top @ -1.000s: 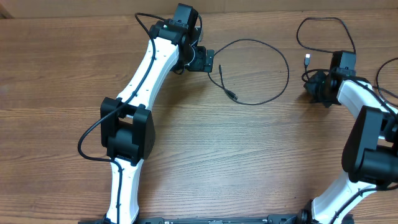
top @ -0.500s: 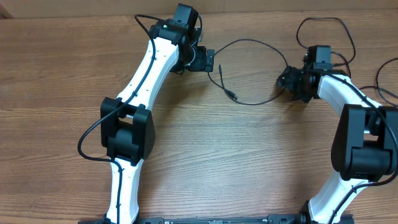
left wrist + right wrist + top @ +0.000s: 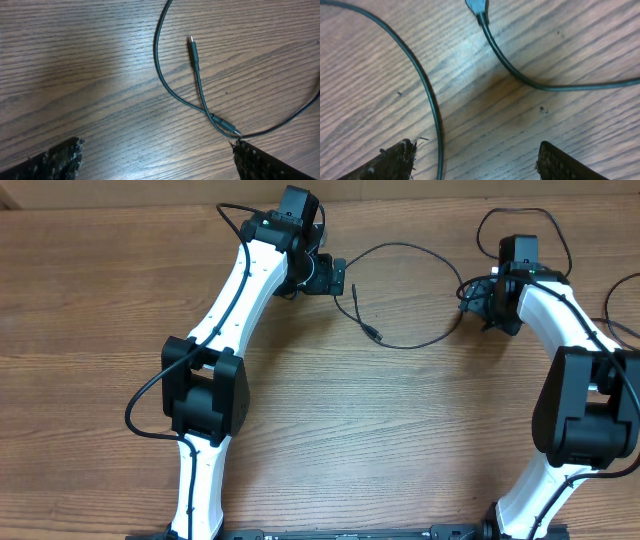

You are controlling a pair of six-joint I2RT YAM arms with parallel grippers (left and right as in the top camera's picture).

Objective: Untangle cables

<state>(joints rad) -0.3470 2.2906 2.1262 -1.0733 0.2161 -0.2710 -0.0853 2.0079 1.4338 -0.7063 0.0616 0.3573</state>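
A thin black cable (image 3: 405,346) lies in a wide loop on the wooden table between the two arms. In the left wrist view this cable (image 3: 159,75) shows one silver-tipped plug (image 3: 191,42) and a second plug (image 3: 227,128) crossing it by my right finger. My left gripper (image 3: 336,277) (image 3: 157,165) is open over bare wood beside the loop's left end. My right gripper (image 3: 472,298) (image 3: 477,162) is open at the loop's right side. One cable strand (image 3: 439,145) runs between its fingers near the left one. Another cable (image 3: 520,77) ends in a plug (image 3: 477,7) ahead.
A second thin cable (image 3: 520,209) curls at the back right behind my right arm. A third cable (image 3: 608,308) curves in from the right edge. The table's far edge runs just behind my left gripper.
My right gripper has opened. It swung left towards the big loop, then shifted slightly back. The left arm and the loop have not moved.
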